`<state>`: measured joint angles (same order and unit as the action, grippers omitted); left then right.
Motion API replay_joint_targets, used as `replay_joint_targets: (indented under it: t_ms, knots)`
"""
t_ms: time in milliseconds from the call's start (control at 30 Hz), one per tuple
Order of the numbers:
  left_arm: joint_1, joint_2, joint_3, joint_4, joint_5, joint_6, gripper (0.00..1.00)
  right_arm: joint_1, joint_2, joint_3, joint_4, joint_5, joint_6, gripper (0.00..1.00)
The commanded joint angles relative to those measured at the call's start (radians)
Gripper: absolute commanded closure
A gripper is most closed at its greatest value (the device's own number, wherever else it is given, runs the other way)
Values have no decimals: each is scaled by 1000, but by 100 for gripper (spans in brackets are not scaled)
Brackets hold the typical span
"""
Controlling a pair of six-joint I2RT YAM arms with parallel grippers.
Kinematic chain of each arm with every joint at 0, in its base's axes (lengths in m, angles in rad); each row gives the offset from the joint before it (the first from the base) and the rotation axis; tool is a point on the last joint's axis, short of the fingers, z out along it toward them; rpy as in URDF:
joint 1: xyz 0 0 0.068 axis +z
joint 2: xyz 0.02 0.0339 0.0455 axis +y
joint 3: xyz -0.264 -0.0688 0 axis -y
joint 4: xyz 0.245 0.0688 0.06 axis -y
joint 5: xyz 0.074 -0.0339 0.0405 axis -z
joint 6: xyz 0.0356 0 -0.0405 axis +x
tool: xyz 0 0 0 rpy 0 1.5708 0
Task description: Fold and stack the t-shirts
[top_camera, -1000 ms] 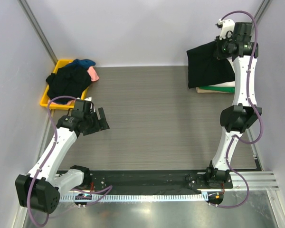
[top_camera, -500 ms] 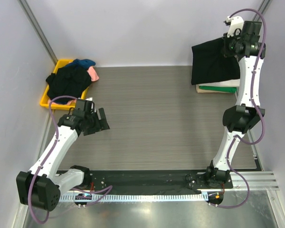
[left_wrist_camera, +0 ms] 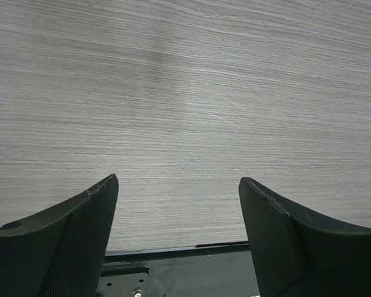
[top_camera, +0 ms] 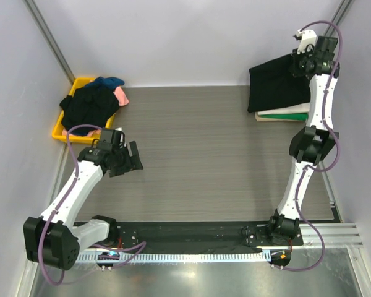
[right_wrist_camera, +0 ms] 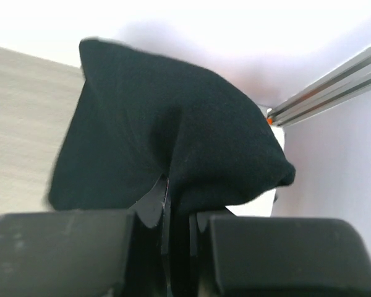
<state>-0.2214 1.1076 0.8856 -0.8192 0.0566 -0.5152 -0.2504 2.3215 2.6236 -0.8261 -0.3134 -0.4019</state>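
- The bench (top_camera: pixel 198 142) stretches beneath the left tool (top_camera: pixel 133 159), whose jaws stand wide and hold nothing.
- The folded black t-shirt (top_camera: pixel 278 83) hangs from the right tool (top_camera: pixel 295 64), which is pinched narrow on its edge.
- The heap (top_camera: pixel 89 102) of unfolded shirts waits in the yellow tray (top_camera: pixel 59 131), just beyond the left tool.
- The stack (top_camera: pixel 284 115), white on top, lies just below the right tool.
- We judge the step to be stacking. Next we must lower the black t-shirt squarely onto the stack, then release.
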Motion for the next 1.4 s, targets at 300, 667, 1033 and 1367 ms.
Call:
replay_joint_targets:
  t_ms: [300,667,1033,1367]
  knots:
    - [-6,-28,-4,26,5,4,20,-84,168,-71,801,309,390,0]
    - [-7,-91,-7,34,11,6,21,-30,-277,-342,690,694,495,0]
    - [-6,-201,4,29,-24,6,19,364,-1081,-1279,653,447,800,0]
    - [-6,-265,15,-1,-188,-26,19,947,-1606,-2098,700,486,1152,0]
